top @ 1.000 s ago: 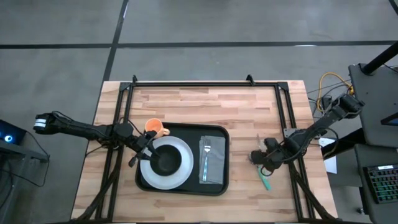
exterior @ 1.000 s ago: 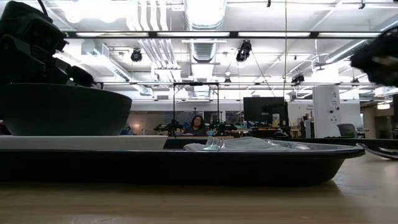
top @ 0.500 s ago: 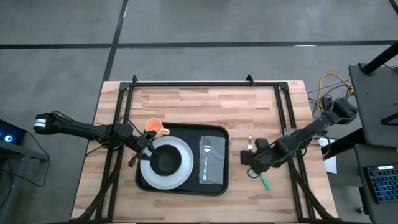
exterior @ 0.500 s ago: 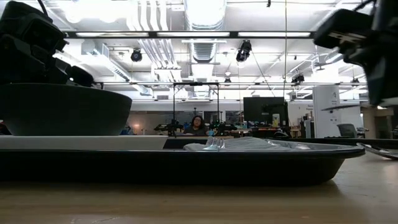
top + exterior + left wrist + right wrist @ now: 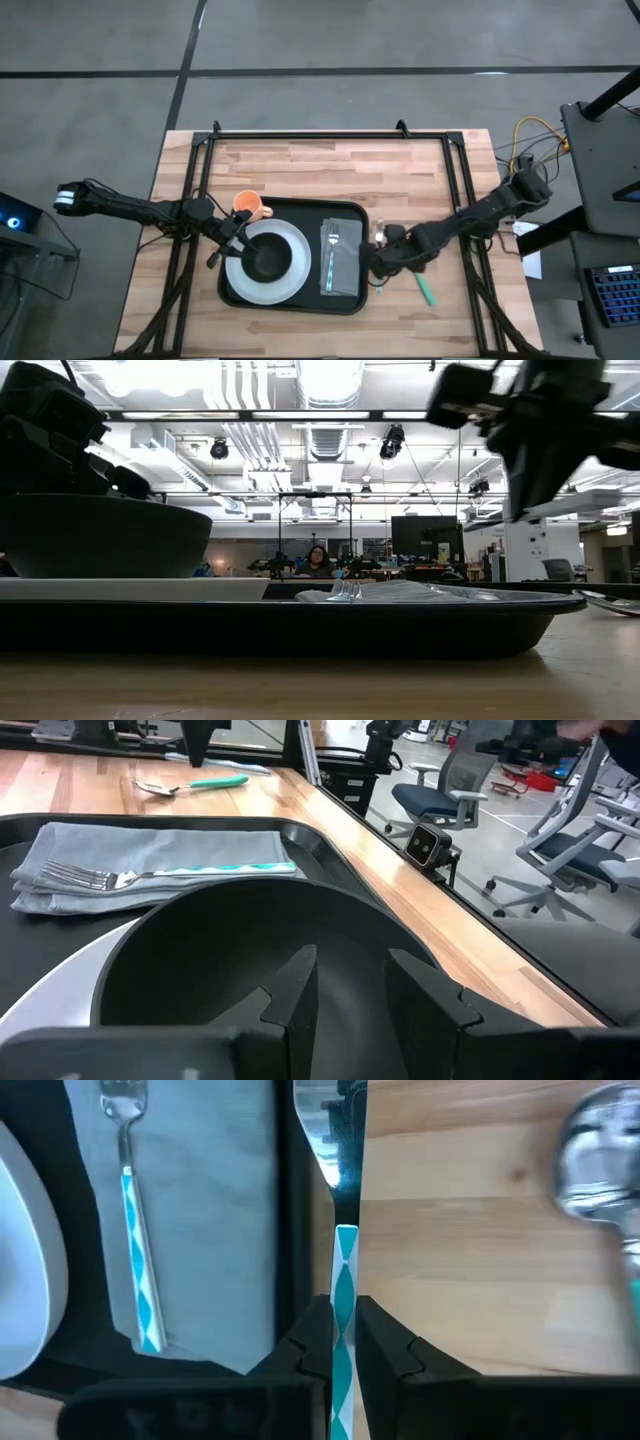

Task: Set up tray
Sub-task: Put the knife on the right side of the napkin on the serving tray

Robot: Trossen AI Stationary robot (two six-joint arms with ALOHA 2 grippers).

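Tray: the large flat black rectangular tray (image 5: 345, 215) lies on the pale wooden counter (image 5: 330, 165), near its front middle.
On the tray: a round white plate (image 5: 290, 275) bearing a dark bowl (image 5: 266, 259), and a grey folded cloth napkin (image 5: 346, 262) with a teal-handled fork (image 5: 331, 258) on it.
My right hand (image 5: 378, 257): over the tray's right rim, pinching a teal-and-white-handled knife (image 5: 343, 1285).
My left hand (image 5: 243, 242): at the bowl's rim, fingers over the bowl's inside, slightly parted.
Nearby: an orange cup (image 5: 247, 206) beside the tray's far-left corner; a teal-handled spoon (image 5: 425, 290) on the counter to the right.

Both arms are dark, slim and jointed. The left arm (image 5: 130, 208) ends in a white cap, and each wrist carries two blocky black fingers (image 5: 300, 990).
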